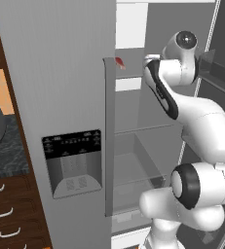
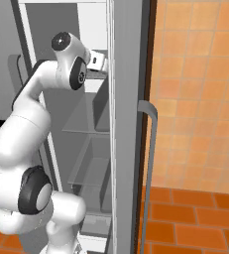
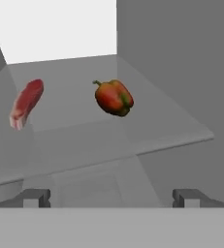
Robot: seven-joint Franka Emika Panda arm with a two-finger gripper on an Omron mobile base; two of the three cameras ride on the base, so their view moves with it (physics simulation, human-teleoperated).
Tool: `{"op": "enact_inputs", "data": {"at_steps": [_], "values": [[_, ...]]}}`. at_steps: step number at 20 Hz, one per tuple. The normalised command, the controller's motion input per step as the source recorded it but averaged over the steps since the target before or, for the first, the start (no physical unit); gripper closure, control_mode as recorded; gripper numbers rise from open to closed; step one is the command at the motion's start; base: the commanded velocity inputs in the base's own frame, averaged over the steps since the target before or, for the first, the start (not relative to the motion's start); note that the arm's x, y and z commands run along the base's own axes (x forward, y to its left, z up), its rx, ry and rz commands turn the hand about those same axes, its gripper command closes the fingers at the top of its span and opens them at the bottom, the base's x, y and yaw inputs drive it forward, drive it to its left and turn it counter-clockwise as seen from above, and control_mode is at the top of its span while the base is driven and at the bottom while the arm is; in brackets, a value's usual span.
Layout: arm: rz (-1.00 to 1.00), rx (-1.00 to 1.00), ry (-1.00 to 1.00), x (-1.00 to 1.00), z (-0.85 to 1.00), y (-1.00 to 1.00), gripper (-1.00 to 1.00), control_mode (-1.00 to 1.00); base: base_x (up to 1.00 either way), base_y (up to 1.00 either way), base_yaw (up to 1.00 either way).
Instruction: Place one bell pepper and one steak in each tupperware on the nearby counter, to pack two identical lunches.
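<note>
Red-orange bell pepper (image 3: 114,97) sits on the glass fridge shelf (image 3: 162,121), steak (image 3: 27,103) beside it. The gripper (image 3: 111,197), fingers spread and empty, might nudge the round pepper rolling away.

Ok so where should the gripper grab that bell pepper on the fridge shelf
Probably around the bell pepper's rounded middle, coming straight in from the front along the glass shelf. Its stem points up and left, and the open gripper already faces it. The steak sits well clear.
</note>
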Motion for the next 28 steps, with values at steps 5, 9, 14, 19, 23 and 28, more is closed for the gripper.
{"op": "enact_inputs", "data": {"at_steps": [5, 9, 14, 19, 23, 28], "values": [[0.00, 0.00, 0.02, 0.59, 0.00, -0.14, -1.00, -1.00, 0.00, 0.00, 0.00], [0.00, 0.00, 0.00, 0.49, -0.11, -0.01, -1.00, -1.00, 0.00, 0.00, 0.00], [0.00, 0.00, 0.00, 0.53, -0.18, -0.02, -1.00, -1.00, 0.00, 0.00, 0.00], [0.00, 0.00, 0.00, 0.56, -0.12, -0.04, -1.00, -1.00, 0.00, 0.00, 0.00], [0.00, 0.00, 0.00, 0.43, -0.03, -0.15, -1.00, -1.00, 0.00, 0.00, 0.00], [0.00, 0.00, 0.00, 0.46, -0.04, -0.11, -1.00, -1.00, 0.00, 0.00, 0.00]]}}
